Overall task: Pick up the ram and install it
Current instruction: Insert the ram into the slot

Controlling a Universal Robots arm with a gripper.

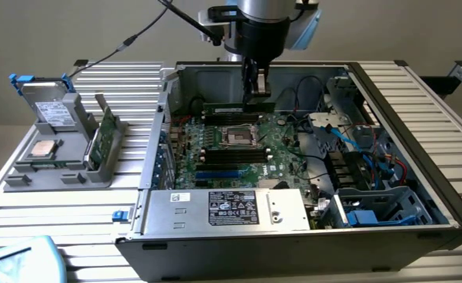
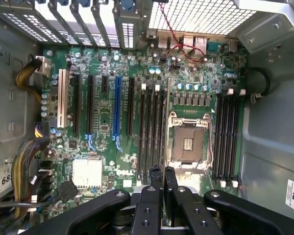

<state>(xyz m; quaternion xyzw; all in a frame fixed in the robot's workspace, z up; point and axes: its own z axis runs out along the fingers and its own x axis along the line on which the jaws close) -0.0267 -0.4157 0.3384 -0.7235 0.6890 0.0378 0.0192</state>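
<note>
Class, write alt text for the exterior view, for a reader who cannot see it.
The robot's hand grips a ram stick, holding it level over the motherboard inside an open computer case. On the exterior view's left, a grey tray holds a second green stick, a square silver chip and a drive.
</note>
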